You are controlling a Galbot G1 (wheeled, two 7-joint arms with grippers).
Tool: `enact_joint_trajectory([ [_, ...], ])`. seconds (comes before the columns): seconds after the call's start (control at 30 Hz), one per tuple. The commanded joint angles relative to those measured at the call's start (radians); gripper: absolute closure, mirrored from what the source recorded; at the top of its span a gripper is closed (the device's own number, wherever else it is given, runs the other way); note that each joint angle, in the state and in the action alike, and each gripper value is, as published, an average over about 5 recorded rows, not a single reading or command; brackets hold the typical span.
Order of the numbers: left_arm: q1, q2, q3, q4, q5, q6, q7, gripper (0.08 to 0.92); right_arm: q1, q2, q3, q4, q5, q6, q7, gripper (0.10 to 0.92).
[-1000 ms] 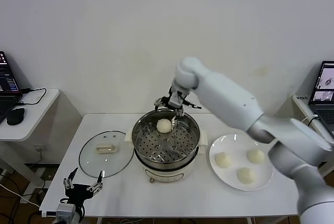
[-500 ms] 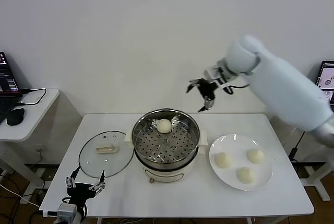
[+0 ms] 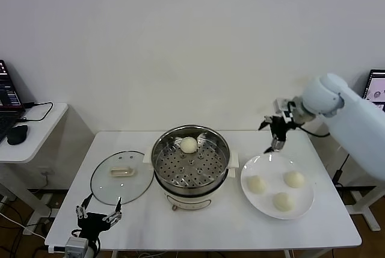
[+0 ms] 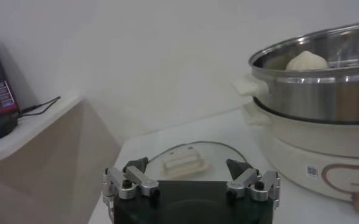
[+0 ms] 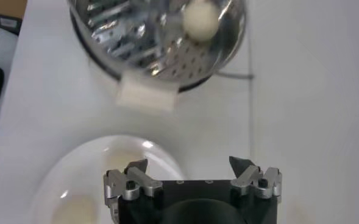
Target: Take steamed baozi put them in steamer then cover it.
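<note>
while three steamed baozi [image 3: 257, 184] wait on the plate [image 3: 305, 207], a careless pinch could dent one.
right gripper [image 3: 275, 133] hangs open and empty above the plate's far rim; left gripper [image 3: 96, 215] idles open, off the plate.

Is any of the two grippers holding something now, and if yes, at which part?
Nothing is held. The right gripper hangs open and empty above the far edge of the plate. The left gripper waits open near the lid.

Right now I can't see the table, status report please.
Right gripper open, empty, above plate. Left gripper open, parked low. One baozi in steamer, three on plate; cover off. Nothing blocking.
</note>
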Motion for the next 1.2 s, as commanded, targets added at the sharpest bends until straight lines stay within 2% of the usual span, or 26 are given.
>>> enact_joint_trajectory([
  [0.03,0.002,0.000,0.000,-0.002,0.000,0.000,0.000,0.177,-0.100,0.026,-0.020,-0.002,-0.042,-0.069,0.019,0.203],
  [0.33,-0.006,-0.004,-0.004,0.023,0.001,0.000,-0.001,0.177,-0.121,0.120,-0.055,-0.096,-0.108,-0.038,0.035,0.203],
  [0.7,-0.029,-0.002,-0.007,0.060,0.001,0.001,0.000,0.177,-0.152,0.149,-0.064,-0.172,-0.175,0.041,0.028,0.203],
  [1.2,-0.039,0.000,-0.004,0.084,0.004,0.002,0.001,0.177,-0.196,0.168,-0.040,-0.217,-0.205,0.041,0.072,0.203],
])
